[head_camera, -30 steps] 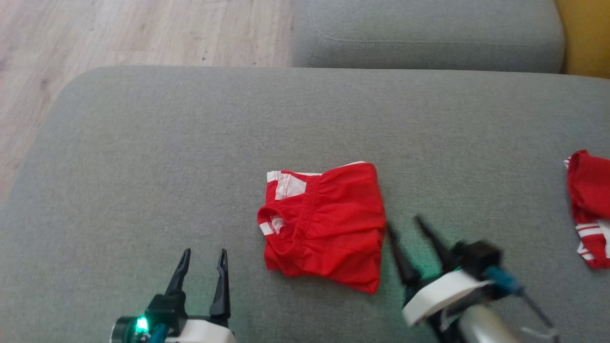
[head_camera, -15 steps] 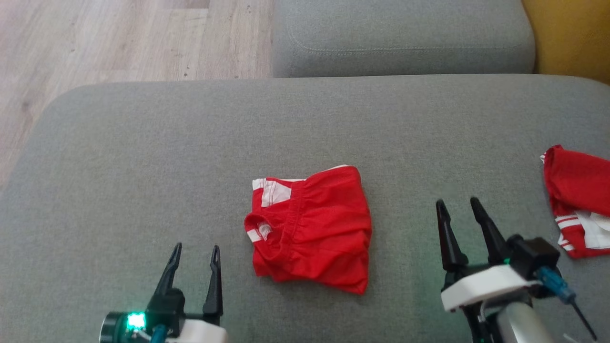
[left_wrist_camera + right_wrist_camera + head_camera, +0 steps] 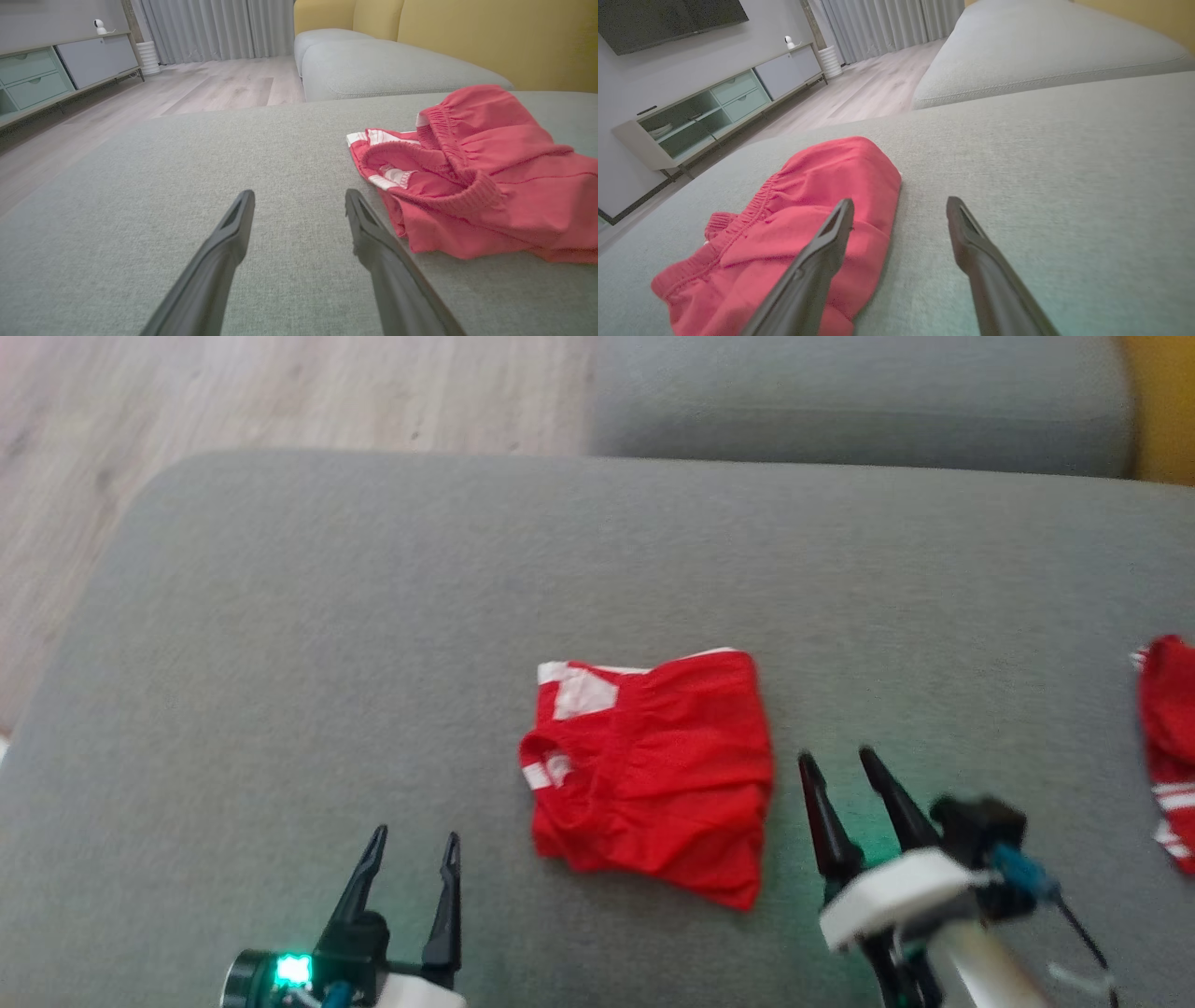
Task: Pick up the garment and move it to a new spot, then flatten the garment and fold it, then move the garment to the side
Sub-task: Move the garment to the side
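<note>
Cushion point(image 3: 280, 663) of a grey sofa stretches wide below the robot's head, with pale wood floor point(image 3: 280, 392) beyond its far left corner. The red garment point(image 3: 653, 784), shorts with white trim, lies near the middle of the cushion as a compact, rumpled bundle, with neither pincer holding it. Its shape and place on the cushion look unchanged over the last second, though the whole head view has shifted, so the camera moved. A second red garment point(image 3: 1167, 737) lies well apart at the right edge.

The right gripper point(image 3: 834, 755), jaws apart and empty, stood well right of the shorts half a second ago. Its fingertips now sit just beside their right edge, and whether they touch the cloth cannot be told. The left gripper point(image 3: 416, 833) keeps its place near the lower left of the shorts, jaws apart and empty.

Folding looks done, so the right arm is probably closing in to take the bundle aside.
</note>
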